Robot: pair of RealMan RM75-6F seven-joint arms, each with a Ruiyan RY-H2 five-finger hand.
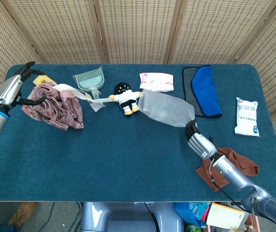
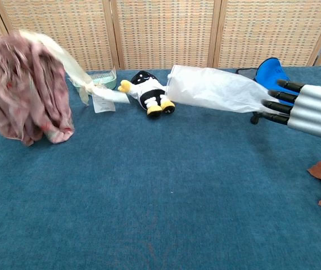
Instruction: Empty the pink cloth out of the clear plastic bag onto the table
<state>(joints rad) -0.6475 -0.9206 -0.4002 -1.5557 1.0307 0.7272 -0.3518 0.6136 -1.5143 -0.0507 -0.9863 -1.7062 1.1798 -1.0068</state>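
A dark blue table (image 1: 128, 159) stood before woven cane screens. At its far left end the robot's left hand (image 1: 13, 90) had opened and let go of the pink cloth (image 1: 54, 104), the bunched floral fabric dropping below it. In the chest view the cloth (image 2: 26, 95) was blurred above the tabletop, and whether its lower edge touched the surface could not be told. A pale ribbon with a small white tag (image 1: 95, 103) trailed from the cloth toward the middle of the table.

The cloth was fully out of the clear plastic bag (image 1: 166, 108), well apart from it. The right hand (image 1: 197, 141) was letting go of the bag's closed end, fingers extended forward in the chest view (image 2: 303, 109). The bag (image 2: 213, 90) stretched out limp, its open mouth just beside a black, white and yellow plush toy (image 1: 124, 96).

Along the far edge lay a yellow sponge (image 1: 41, 79), a green dustpan (image 1: 87, 81), a pink-and-white packet (image 1: 156, 81) and a blue-and-grey cloth (image 1: 203, 90). A white packet (image 1: 247, 116) lay near the right edge, and a brown rag (image 1: 232, 162) sat beneath the right forearm.
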